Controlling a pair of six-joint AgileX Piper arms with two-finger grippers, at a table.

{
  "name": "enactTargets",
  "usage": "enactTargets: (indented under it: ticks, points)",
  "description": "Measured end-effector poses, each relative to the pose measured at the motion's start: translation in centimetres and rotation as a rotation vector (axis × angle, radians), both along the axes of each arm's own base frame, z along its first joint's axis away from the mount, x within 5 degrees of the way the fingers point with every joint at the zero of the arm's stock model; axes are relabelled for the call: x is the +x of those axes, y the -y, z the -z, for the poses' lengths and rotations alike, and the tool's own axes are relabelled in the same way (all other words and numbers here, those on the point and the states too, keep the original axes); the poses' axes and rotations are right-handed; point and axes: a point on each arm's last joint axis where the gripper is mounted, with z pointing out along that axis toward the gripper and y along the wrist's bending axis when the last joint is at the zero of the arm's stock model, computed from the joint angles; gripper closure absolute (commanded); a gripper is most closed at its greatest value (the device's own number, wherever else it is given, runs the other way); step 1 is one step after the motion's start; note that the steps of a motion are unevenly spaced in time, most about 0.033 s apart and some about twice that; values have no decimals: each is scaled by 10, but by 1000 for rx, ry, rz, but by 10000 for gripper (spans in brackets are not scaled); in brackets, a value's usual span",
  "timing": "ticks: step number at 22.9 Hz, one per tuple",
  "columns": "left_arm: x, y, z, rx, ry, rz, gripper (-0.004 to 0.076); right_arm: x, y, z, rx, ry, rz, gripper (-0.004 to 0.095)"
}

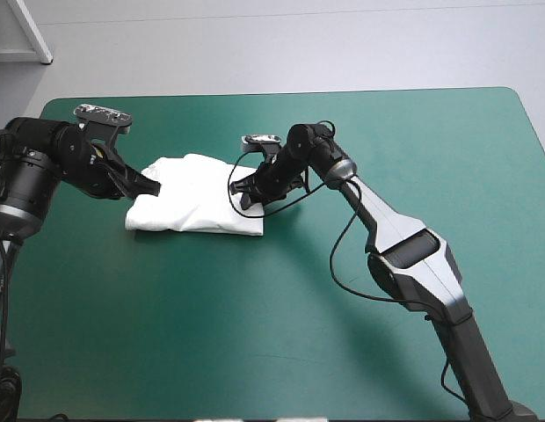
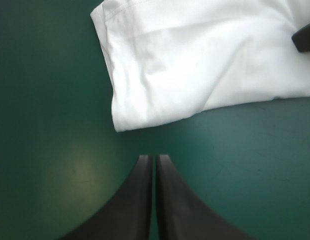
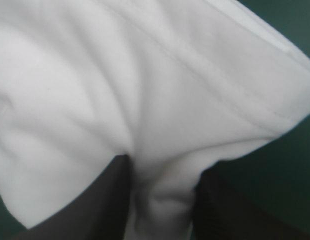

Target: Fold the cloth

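Here one folded T-shirt (image 1: 198, 200) lies between two grippers: the left gripper (image 2: 154, 161) is closed, empty, near it; the right gripper (image 3: 162, 172) is closing on its fabric.

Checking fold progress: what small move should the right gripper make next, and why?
Probably draw the fold across the T-shirt toward the left gripper: the right gripper is closing on it, the left gripper shut and off the cloth.
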Motion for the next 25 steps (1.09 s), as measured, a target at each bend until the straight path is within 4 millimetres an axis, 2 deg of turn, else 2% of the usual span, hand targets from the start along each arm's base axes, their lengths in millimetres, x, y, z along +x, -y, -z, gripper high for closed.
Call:
enactTargets:
  ticks: [1, 2, 8, 13, 14, 15, 18, 20, 21, 22, 23, 24, 25]
  points:
    - [0, 0, 0, 0, 0, 0, 705, 0, 0, 1, -6, 6, -12, 890]
    - [0, 0, 0, -1, 0, 0, 705, -1, -1, 2, -9, 6, -13, 922]
    - [1, 0, 0, -3, 10, 3, 705, 2, 5, 0, -57, 44, -9, 925]
    - [1, 0, -1, 2, 12, 12, 705, 24, 48, -9, -143, 93, 82, 925]
    - [1, 0, -1, 9, 13, 24, 705, 36, 73, -13, -169, 106, 138, 925]
    - [1, 0, -1, 10, 13, 27, 705, 40, 82, -15, -180, 112, 158, 925]
    - [1, 0, -1, 13, 16, 33, 705, 56, 127, -22, -216, 126, 258, 925]
    - [1, 0, -1, 17, 20, 41, 705, 72, 189, -28, -291, 144, 403, 925]
    - [1, 0, -1, 18, 20, 43, 705, 76, 205, -29, -309, 146, 439, 925]
    - [2, 0, -1, 21, 22, 47, 705, 81, 240, -30, -337, 144, 509, 925]
    - [2, 0, -1, 21, 23, 49, 705, 83, 252, -30, -343, 141, 533, 925]
    - [2, 1, -1, 21, 23, 49, 705, 85, 278, -30, -353, 135, 584, 925]
    - [2, 1, -1, 21, 23, 50, 705, 85, 289, -30, -355, 131, 605, 925]
